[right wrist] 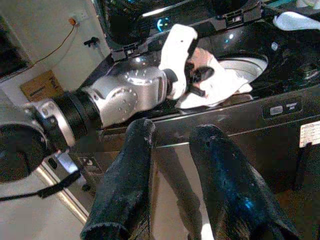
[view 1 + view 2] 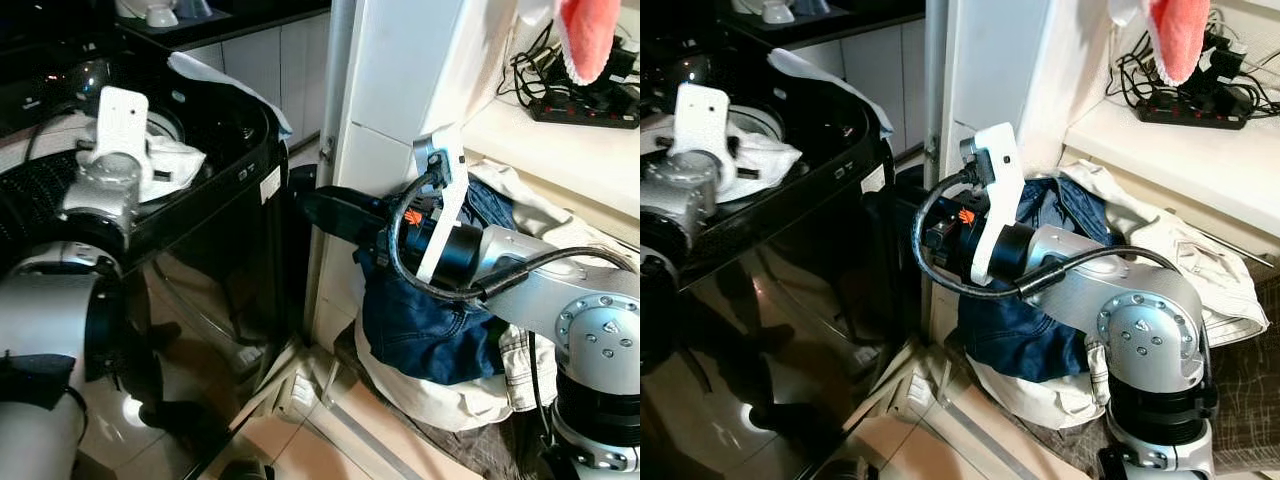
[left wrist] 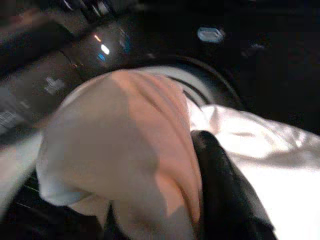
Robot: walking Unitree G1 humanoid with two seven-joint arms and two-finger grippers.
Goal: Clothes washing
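Note:
A black top-loading washing machine [image 2: 235,185] stands at the left with its lid up. My left gripper [image 1: 200,75] hangs over the drum opening [image 3: 212,87], shut on a white cloth [image 3: 125,150] tinged with pink that wraps around one black finger [image 3: 222,185]. More white fabric [image 2: 175,160] lies in the drum below it. My right gripper [image 1: 175,132] is open and empty, level with the washer's right side. Behind that arm, blue jeans [image 2: 430,330] lie on a heap of beige clothes [image 2: 1170,245].
A white pillar [image 2: 400,80] rises between the washer and the clothes heap. A counter at the right carries a black power strip [image 2: 585,105] with cables, and a pink cloth [image 2: 585,35] hangs above it. Another white cloth [image 2: 215,75] drapes the washer's back corner.

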